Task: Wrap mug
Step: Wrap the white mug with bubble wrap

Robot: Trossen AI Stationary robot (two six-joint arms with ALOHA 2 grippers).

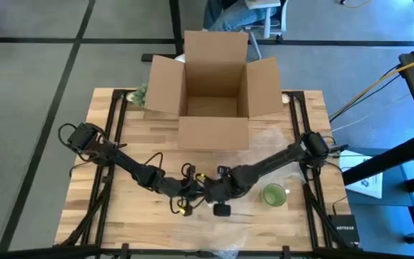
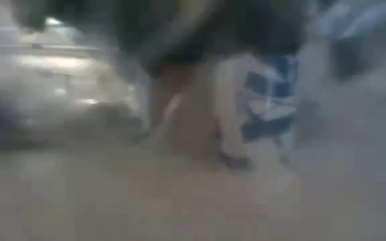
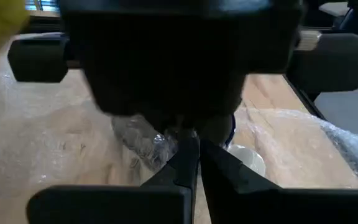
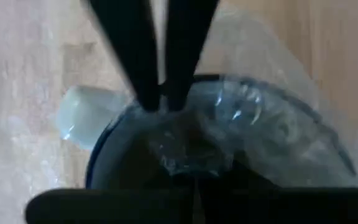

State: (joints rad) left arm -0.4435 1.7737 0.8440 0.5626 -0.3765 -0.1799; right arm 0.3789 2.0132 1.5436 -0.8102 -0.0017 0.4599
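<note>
Both pincers, the left pincer (image 1: pixel 190 188) and the right pincer (image 1: pixel 205 188), are pressed together on the clear wrap (image 4: pixel 253 118) over the white and blue mug (image 4: pixel 114 158), near the front-middle of the wooden surface (image 1: pixel 121 216).

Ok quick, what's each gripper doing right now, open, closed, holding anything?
Left gripper: shut, pinching the plastic wrap at the mug.
Right gripper: shut on the plastic wrap over the mug's rim.
</note>
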